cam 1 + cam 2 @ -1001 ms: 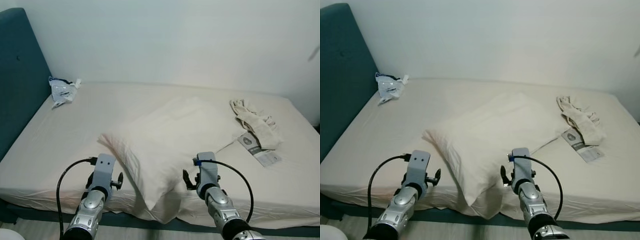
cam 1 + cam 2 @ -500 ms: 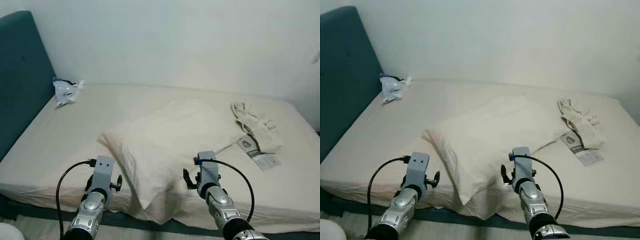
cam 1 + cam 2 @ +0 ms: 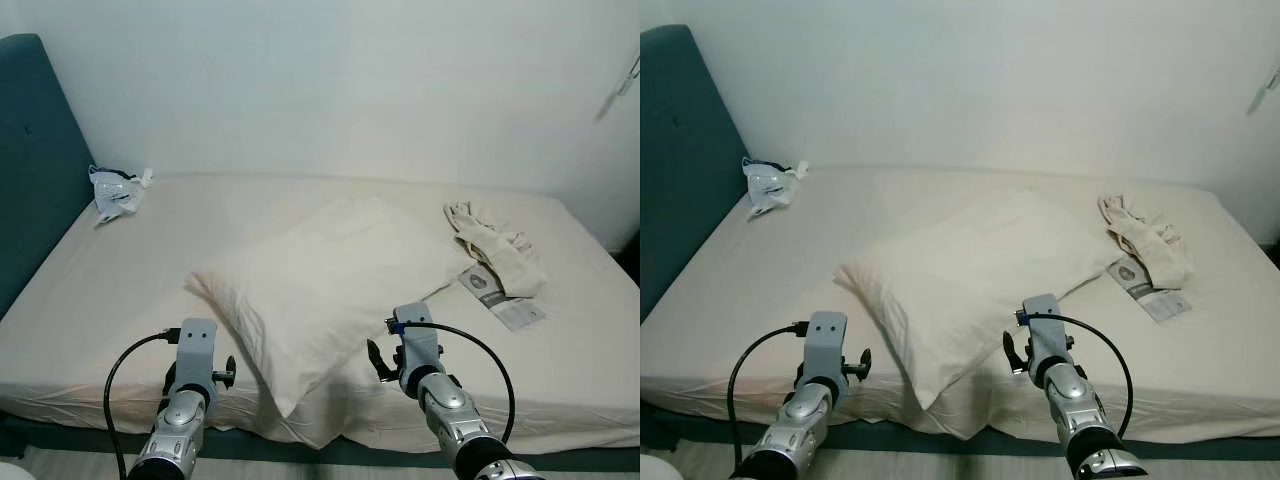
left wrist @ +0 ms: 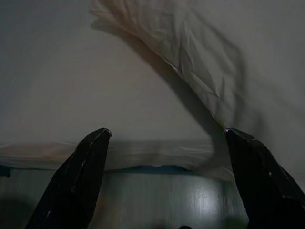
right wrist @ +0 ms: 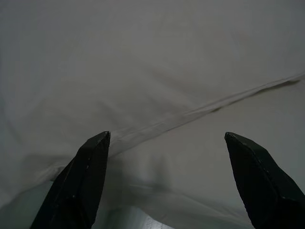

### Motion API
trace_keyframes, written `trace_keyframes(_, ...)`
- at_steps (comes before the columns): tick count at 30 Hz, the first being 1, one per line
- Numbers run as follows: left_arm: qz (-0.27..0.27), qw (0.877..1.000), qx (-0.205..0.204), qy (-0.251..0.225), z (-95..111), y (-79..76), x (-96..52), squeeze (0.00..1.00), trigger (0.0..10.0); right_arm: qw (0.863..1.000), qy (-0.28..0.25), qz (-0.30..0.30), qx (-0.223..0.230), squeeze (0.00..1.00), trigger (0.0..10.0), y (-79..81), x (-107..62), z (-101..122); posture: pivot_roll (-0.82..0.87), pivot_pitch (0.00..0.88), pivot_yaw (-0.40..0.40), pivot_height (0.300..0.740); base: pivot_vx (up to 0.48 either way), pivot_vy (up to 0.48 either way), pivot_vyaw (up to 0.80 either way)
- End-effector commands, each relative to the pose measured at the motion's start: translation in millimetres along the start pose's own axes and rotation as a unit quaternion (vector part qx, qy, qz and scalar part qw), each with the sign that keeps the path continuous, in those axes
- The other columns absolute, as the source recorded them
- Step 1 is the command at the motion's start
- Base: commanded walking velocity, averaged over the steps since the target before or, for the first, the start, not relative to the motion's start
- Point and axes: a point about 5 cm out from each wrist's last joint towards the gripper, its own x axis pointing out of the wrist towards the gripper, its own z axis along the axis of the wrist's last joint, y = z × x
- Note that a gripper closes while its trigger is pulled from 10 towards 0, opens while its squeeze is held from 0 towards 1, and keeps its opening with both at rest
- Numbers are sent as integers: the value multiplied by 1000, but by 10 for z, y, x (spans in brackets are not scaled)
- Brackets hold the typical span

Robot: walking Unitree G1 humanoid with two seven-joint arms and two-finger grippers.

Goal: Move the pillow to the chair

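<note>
- Left eye view: a bed (image 3: 130,300) covered with a cream sheet is seen against a white wall (image 3: 330,80), with a dark teal headboard (image 3: 30,170) at its left end.
- A cream pillow (image 3: 320,285) is laid diagonally across the middle of the bed, one corner overhanging the near edge between the two arms.
- A crumpled plastic bag (image 3: 112,191) is seen in the far left corner of the bed, close to the headboard.
- A bundle of light cloth (image 3: 495,250) is spread near the far right corner, and a printed paper packet (image 3: 497,296) is placed just beside it, toward the near edge.
- The left gripper (image 4: 167,183) is held before the near edge of the bed, left of the overhanging pillow corner; its two black fingers (image 4: 76,181) are spread wide apart with nothing between them.
- The right gripper (image 5: 167,183) is held before the near edge on the other side of that corner, pointed at the pillow's seam; its fingers (image 5: 259,183) are likewise spread wide and nothing is gripped.
- No contact between either gripper and the pillow is seen.
</note>
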Motion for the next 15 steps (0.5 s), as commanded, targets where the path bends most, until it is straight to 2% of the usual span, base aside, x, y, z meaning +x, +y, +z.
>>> trace_keyframes(1,-5,1000,12,13,-44,2,-2,0,10000,1000,25,-4,12,0,10000,34,-2,-72,24,80,-52,740,0,0,0)
trace_keyframes(2,-4,1000,4,13,-29,22,7,0,10000,999,38,-6,24,0,10000,74,13,-80,29,92,-72,740,0,0,0)
trace_keyframes(6,-15,1000,-4,-16,112,50,42,0,10000,999,19,36,-6,0,10000,231,73,51,66,101,-87,740,0,0,0)
trace_keyframes(9,-41,999,-11,-34,139,22,29,0,10000,999,15,42,-17,0,10000,238,62,37,63,87,-83,740,0,0,0)
trace_keyframes(12,-91,993,-27,-74,196,-77,-28,0,10000,998,-15,66,8,0,10000,233,33,63,65,29,-49,740,0,0,0)
trace_keyframes(13,-91,993,-27,-74,196,-77,-28,0,10000,998,-15,66,8,0,10000,233,33,63,65,29,-49,740,0,0,0)
trace_keyframes(15,-145,979,-88,-116,223,-210,-115,0,10000,992,-61,106,43,0,10000,224,-7,138,61,23,-47,740,0,0,0)
